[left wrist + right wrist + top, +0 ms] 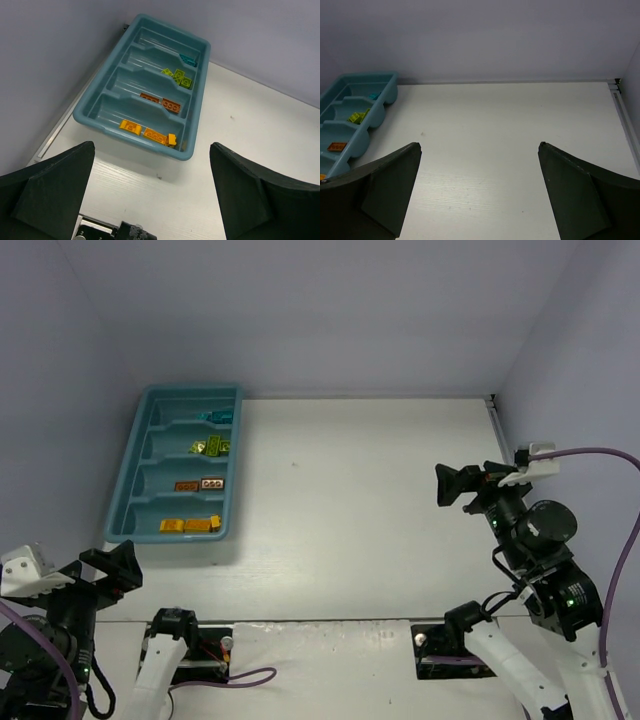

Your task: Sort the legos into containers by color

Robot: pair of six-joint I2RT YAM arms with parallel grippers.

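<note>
The tray [370, 76] is cropped by the right wrist view's left edge; an orange lego [322, 176] there is nearly sliced away; overhead, the cyan lego [218, 416] is rendered too small for studs to be counted.

the top external camera looks steeply down from the near side at the whole table [380, 500]. the left wrist view faces the tray [135, 141] from nearby; the right wrist view, high and slanting down, catches only its edge, far off.
</note>
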